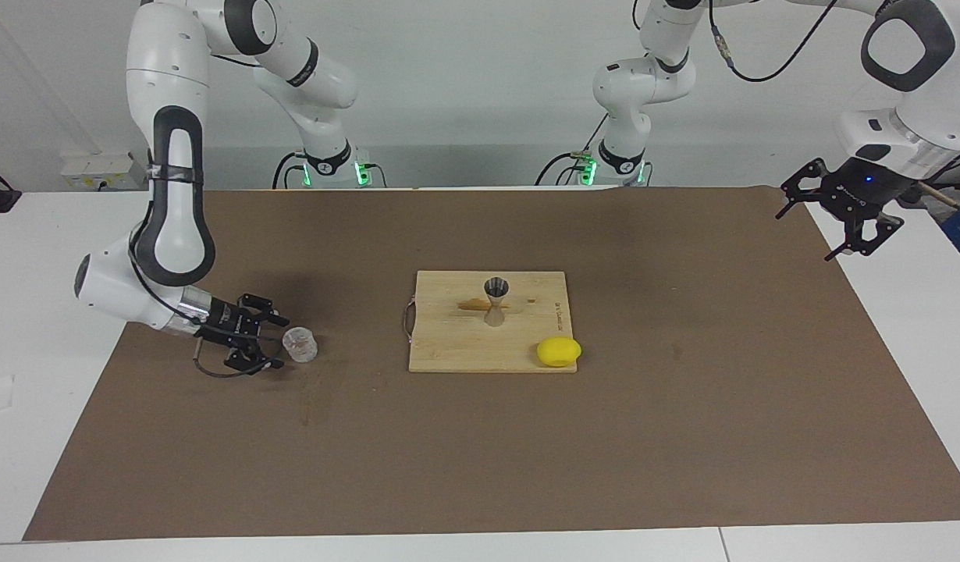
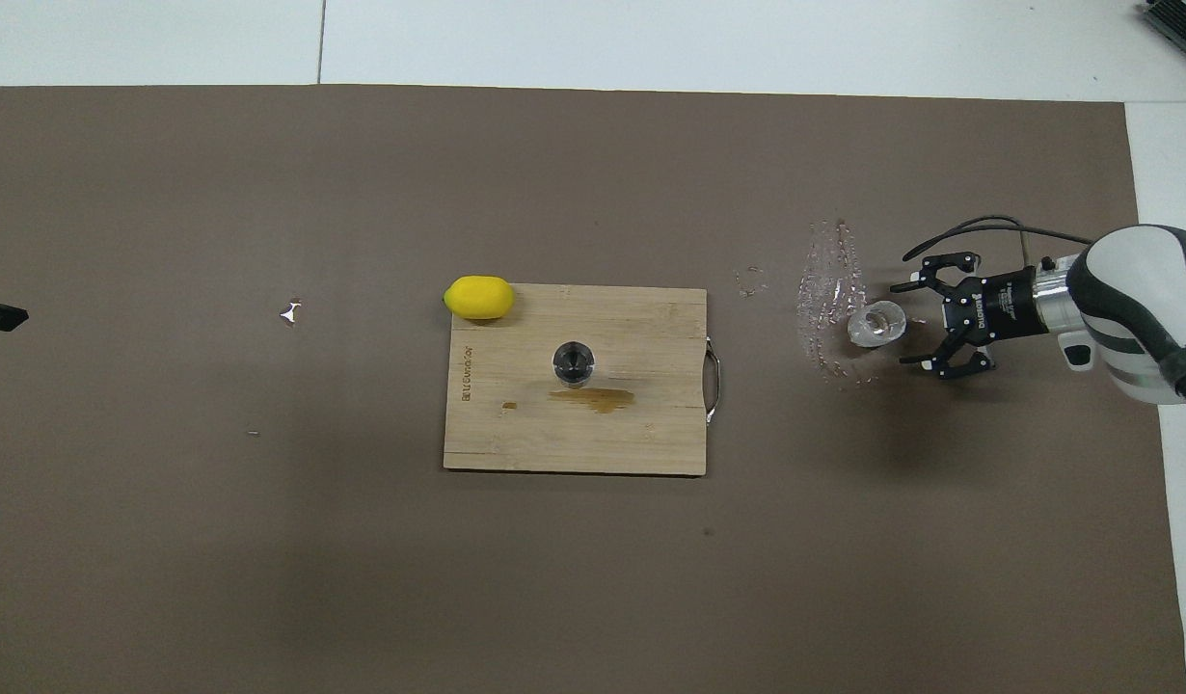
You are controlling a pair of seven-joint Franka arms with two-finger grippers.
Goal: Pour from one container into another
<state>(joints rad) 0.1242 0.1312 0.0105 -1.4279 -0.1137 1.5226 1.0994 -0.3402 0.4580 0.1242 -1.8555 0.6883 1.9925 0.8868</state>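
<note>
Closest to the robots on my screen is the left gripper [image 1: 833, 225], raised over the left arm's end of the brown mat [image 1: 683, 406], at the mat's edge; its fingers are spread with nothing between them, and that arm is turning and rising.

Next out is the wooden cutting board [image 1: 449, 351] in the middle of the mat. The metal jigger [image 1: 496, 299] stands upright on it, on the half nearer the robots, with a small brown stain [image 2: 593, 398] on the wood right beside its base. At the board's corner farther from the robots, toward the left arm's end, a lemon [image 1: 559, 351] lies partly on the wood.

About level with the lemon, toward the right arm's end and well apart from the board, the glass cup [image 1: 300, 344] stands upright on the mat among wet splash marks [image 2: 824, 289]. My right gripper [image 1: 279, 343] is low at the mat, lying sideways, its fingers spread wide just beside the cup. I can't tell whether a fingertip touches the glass.
</note>
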